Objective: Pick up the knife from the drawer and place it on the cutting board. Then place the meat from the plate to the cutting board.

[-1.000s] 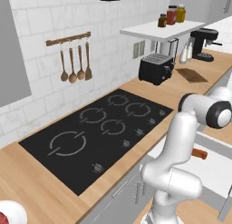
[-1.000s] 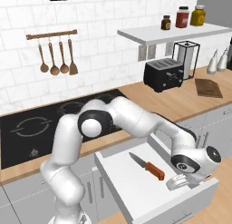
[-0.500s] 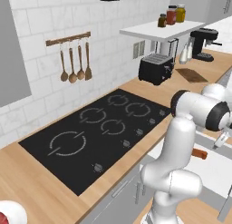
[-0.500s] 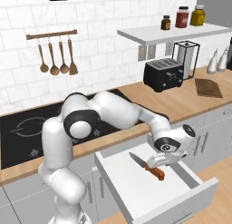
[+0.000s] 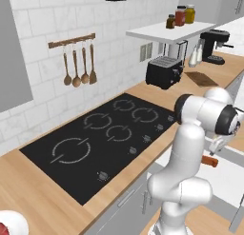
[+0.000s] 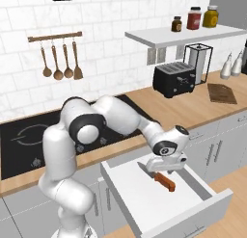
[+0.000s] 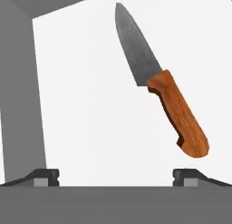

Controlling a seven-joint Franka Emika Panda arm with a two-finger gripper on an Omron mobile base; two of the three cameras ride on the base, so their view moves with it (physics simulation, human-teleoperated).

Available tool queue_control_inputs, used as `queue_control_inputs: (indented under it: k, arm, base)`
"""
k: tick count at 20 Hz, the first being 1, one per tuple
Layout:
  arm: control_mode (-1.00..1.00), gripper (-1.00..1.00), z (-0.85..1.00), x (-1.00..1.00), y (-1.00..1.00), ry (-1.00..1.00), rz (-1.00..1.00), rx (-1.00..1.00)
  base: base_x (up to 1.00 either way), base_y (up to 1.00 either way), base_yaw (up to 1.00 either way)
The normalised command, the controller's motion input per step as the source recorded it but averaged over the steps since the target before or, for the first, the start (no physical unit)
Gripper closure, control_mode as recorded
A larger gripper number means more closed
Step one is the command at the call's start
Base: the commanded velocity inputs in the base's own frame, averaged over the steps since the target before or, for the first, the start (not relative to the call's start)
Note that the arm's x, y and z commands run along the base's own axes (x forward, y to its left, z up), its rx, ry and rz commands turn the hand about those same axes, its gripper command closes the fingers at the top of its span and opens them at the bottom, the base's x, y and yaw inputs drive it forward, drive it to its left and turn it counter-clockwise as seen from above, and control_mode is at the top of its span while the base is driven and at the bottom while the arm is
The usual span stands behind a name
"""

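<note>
The drawer [image 6: 193, 210] is standing pulled out below the wooden counter [image 6: 193, 107], and the knife [image 6: 159, 177] is lying flat on its white floor, orange-brown handle pointing toward the drawer's front, grey blade pointing back toward the counter. The claw [image 6: 166, 168] is hanging just above the knife with its jaws spread wide and nothing between them. In the hand view the knife [image 7: 158, 82] is lying slantwise, apart from both dark fingertips [image 7: 43, 177], which are showing far apart at the bottom.

The cutting board [image 6: 222, 93] is lying on the counter well to the right of the drawer, beyond the black toaster [image 6: 174, 79]. The plate [image 5: 10, 224] with the meat [image 5: 4, 228] is sitting at the counter's near left end, far from the drawer, past the black cooktop [image 5: 102, 141].
</note>
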Motion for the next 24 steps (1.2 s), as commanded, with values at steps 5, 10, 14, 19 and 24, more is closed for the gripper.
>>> queue_control_inputs:
  k: [5, 10, 14, 19, 24]
  arm:
    - [-1.00, -1.00, -0.35, 0.17, -0.06, -0.03, -0.03, 0.00]
    - [-1.00, -1.00, -0.10, 0.32, -0.25, -0.02, 0.07, 0.00]
    - [-1.00, -1.00, -0.12, 0.19, -0.20, -0.01, 0.07, 0.00]
    - [-1.00, -1.00, -0.25, 0.13, -0.07, 0.00, 0.09, 0.00]
    - [-1.00, -1.00, -0.30, 0.16, -0.11, 0.00, 0.10, 0.00]
  base:
    - [0.00, 0.00, 0.00]
    - [0.00, 0.00, 0.00]
    - [0.00, 0.00, 0.00]
    - [0.00, 0.00, 0.00]
    - [0.00, 0.00, 0.00]
